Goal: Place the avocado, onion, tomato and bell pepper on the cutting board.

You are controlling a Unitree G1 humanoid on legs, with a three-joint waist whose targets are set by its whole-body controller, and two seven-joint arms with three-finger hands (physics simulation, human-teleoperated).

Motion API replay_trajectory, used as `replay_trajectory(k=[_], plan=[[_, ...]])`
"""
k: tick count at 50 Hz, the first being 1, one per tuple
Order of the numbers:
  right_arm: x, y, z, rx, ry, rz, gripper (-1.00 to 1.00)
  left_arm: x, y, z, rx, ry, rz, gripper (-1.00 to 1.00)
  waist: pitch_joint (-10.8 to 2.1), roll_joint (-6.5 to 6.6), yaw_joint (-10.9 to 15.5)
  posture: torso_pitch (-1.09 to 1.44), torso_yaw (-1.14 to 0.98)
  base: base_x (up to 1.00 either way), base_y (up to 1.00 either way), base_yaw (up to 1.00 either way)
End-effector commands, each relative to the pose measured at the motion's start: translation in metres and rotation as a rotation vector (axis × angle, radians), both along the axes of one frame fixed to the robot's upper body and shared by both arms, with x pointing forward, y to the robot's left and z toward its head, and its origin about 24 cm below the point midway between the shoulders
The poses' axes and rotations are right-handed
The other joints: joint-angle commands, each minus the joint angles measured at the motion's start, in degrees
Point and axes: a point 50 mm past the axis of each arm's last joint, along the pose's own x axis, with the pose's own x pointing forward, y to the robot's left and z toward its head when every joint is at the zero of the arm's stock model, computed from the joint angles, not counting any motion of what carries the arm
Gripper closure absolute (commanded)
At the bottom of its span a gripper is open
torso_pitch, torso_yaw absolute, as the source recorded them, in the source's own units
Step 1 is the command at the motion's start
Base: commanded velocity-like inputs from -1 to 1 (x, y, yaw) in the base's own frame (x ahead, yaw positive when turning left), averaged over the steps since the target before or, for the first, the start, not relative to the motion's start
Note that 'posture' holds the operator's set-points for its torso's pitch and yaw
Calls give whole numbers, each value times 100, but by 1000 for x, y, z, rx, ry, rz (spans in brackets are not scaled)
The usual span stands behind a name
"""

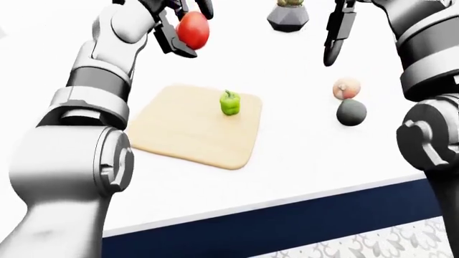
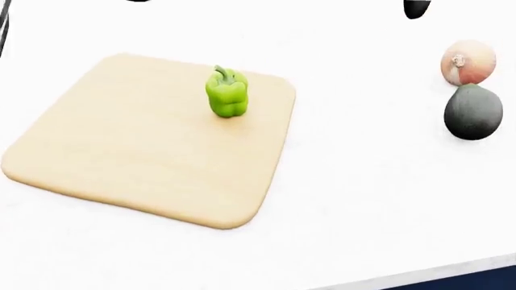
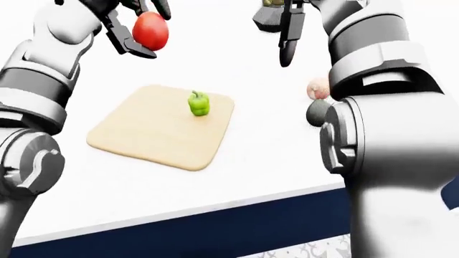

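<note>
One of four items is in place: the green bell pepper (image 2: 227, 92) stands upright on the wooden cutting board (image 2: 121, 145), near the board's upper right corner in the head view. The tomato (image 1: 193, 29) is in the air, clamped between the dark fingers (image 1: 174, 44) of the left hand (image 1: 179, 21), above and to the upper left of the board in the left-eye view. The onion (image 2: 467, 61) and the dark avocado (image 2: 473, 112) lie touching each other on the white counter (image 2: 363, 181), well to the right of the board. The right hand (image 1: 336, 32) hangs over the counter between board and onion, holding nothing; whether its fingers stand apart or together cannot be told. A dark faceted pot (image 1: 288, 15) sits at the top.

Judged step: lowering the tomato onto the board. Aim for the bare left half, clear of the pepper, and release only when it rests on the wood, since a round fruit will likely roll.
</note>
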Motion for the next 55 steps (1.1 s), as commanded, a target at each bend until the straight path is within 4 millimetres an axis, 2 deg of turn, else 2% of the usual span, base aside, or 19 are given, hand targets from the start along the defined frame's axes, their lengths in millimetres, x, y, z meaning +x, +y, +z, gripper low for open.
replay_trajectory(k=[1, 9, 20, 25, 35, 40, 50, 55], plan=[[-11, 1, 29, 19, -101, 12, -100, -7, -3, 20, -10, -91, -7, 100, -202, -12, 8, 0, 0, 0, 0, 0], [-15, -10, 33, 21, -94, -12, -100, 2, -12, -9, 30, -25, 1, 100, -210, -31, 12, 0, 0, 0, 0, 0], [-17, -13, 38, 33, -97, -20, -100, 8, -13, -32, 79, 30, 31, 100, -215, -53, 18, 0, 0, 0, 0, 0], [-17, -14, 37, 32, -96, -21, -100, 8, -12, -33, 95, 31, 40, 100, -219, -54, 22, 0, 0, 0, 0, 0], [-16, -12, 36, 26, -92, -19, -100, 11, -4, -50, 146, 61, 86, 100, -236, -43, 26, 0, 0, 0, 0, 0], [-16, -12, 36, 22, -92, -17, -100, 12, -3, -47, 171, 44, 109, 100, -236, -39, 24, 0, 0, 0, 0, 0], [-16, -13, 35, 22, -89, -20, -100, 12, -1, -56, 391, -7, 149, 100, -241, -44, 24, 0, 0, 0, 0, 0], [-16, -13, 34, 24, -86, -20, -100, 13, 0, -61, 403, 0, 163, 100, -248, -38, 21, 0, 0, 0, 0, 0]])
